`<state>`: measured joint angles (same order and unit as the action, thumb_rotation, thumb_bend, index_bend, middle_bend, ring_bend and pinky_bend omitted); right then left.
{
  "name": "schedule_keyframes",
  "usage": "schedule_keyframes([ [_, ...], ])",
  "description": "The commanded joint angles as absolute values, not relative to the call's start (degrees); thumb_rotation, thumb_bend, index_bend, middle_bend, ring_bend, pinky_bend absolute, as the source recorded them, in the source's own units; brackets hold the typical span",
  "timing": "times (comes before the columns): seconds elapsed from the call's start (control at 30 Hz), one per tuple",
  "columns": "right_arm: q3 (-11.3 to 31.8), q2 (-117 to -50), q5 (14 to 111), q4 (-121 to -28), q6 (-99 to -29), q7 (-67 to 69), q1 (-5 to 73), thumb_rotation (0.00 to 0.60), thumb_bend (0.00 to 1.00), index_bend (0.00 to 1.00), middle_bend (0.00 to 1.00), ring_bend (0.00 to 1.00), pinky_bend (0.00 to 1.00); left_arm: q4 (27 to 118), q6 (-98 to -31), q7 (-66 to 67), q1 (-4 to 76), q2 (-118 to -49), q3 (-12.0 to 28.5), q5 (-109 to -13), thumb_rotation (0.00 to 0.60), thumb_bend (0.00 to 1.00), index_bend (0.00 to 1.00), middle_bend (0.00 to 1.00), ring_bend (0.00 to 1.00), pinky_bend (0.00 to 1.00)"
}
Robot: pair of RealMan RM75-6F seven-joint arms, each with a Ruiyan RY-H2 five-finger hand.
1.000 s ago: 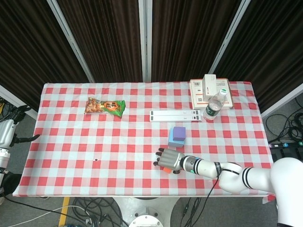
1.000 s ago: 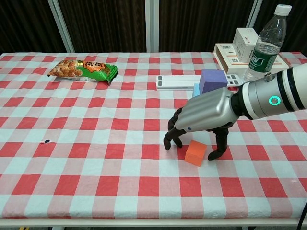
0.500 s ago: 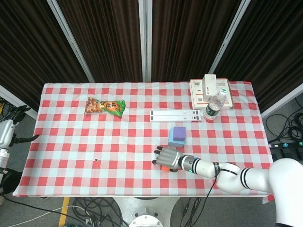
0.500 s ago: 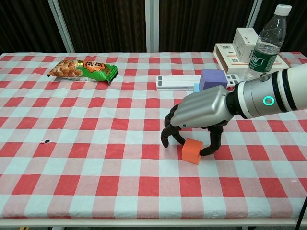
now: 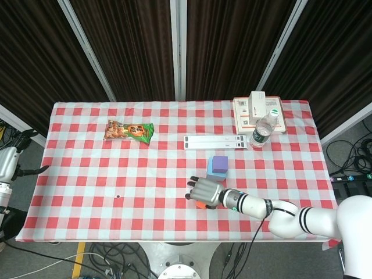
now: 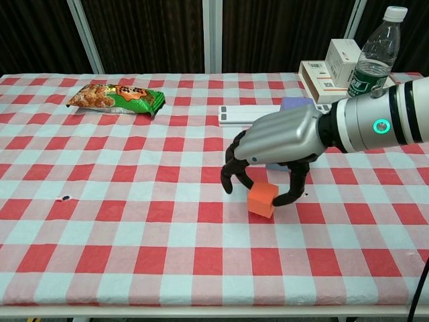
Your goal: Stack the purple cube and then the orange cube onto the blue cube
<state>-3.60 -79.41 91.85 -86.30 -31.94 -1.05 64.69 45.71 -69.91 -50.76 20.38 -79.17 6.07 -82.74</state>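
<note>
The robot's right hand [image 6: 268,157], a silver-grey shell with dark fingers, closes over the orange cube [image 6: 262,200] on the checked tablecloth [image 6: 134,201], thumb curled against the cube's right side and the other fingers hooked down on its left. A second ago the same hand stood lower and further right, its fingers straddling a cube that sat flat on the cloth; now the cube has shifted left with the hand and appears tipped, possibly just clear of the cloth, though the chest view does not settle whether it has left the surface. It reads as the start of the lift, with the last step of the task under way.

Just behind the hand, toward the far edge of the table, the purple cube [image 5: 220,164] already sits on the blue cube [image 5: 211,172], as the head view shows; in the chest view the hand hides most of that pair. The orange cube lies just in front of the stack, near but apart from it.

The cubes are small, matte, hard-edged blocks. Further behind the stack lie a flat white strip [image 5: 214,142], a clear plastic bottle [image 6: 371,64] with a green label, and white cardboard boxes [image 5: 258,110]. A glossy green-and-orange snack bag [image 6: 115,97] lies well to the left of the stack. The left hand shows only in the head view, at the far left edge.
</note>
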Motion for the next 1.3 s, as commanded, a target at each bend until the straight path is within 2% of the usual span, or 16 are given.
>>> schedule_keyframes([
  [0.03,-1.34,-78.09,91.25,-87.26,-34.48,-1.44,64.41,0.6,0.22,0.27,0.42,0.12,0.12,46.36,-70.0,-50.52,20.32,-78.83,6.1,-82.71,0.6,0.08,0.24,0.22,0.16,0.29],
  [0.23,3.43,-74.87,87.62,-89.28,-38.38,-5.59,63.67,0.6,0.22,0.28,0.43,0.12,0.12,47.98,-70.37,-50.01,20.23,-77.96,6.05,-82.91,0.6,0.08,0.24,0.22,0.16,0.29],
  [0.33,6.24,-73.06,82.03,-91.36,-40.12,-12.12,62.67,0.6,0.22,0.29,0.44,0.14,0.12,49.1,-70.75,-49.65,20.25,-77.44,5.99,-83.21,0.6,0.08,0.24,0.22,0.16,0.29],
  [0.57,9.47,-69.08,66.7,-99.15,-42.88,-26.95,62.29,0.6,0.22,0.29,0.44,0.15,0.12,51.18,-71.27,-49.55,20.2,-76.58,5.86,-83.62,0.6,0.08,0.24,0.22,0.16,0.29],
  [0.73,10.01,-66.88,52.56,-105.92,-48.34,-38.81,63.99,0.6,0.22,0.31,0.45,0.17,0.13,52.42,-71.76,-50.02,20.04,-75.89,5.69,-83.99,0.6,0.08,0.24,0.22,0.16,0.29],
  [0.83,8.75,-66.59,41.25,-110.71,-54.38,-48.1,65.85,0.6,0.22,0.31,0.45,0.17,0.13,53.12,-72.14,-50.46,19.93,-75.45,5.51,-84.34,0.6,0.08,0.24,0.22,0.16,0.29],
  [0.97,8.35,-67.61,29.2,-115.31,-61.18,-53.81,67.78,0.6,0.24,0.31,0.45,0.17,0.13,53.64,-72.64,-51.09,19.85,-75.13,5.26,-84.85,0.6,0.08,0.24,0.22,0.16,0.29],
  [1.3,8.78,-71.16,17.95,-119.83,-73.85,-61.06,70.75,0.6,0.25,0.31,0.45,0.17,0.15,54.09,-73.27,-53.49,19.42,-74.13,4.79,-85.37,0.6,0.08,0.24,0.22,0.16,0.29],
])
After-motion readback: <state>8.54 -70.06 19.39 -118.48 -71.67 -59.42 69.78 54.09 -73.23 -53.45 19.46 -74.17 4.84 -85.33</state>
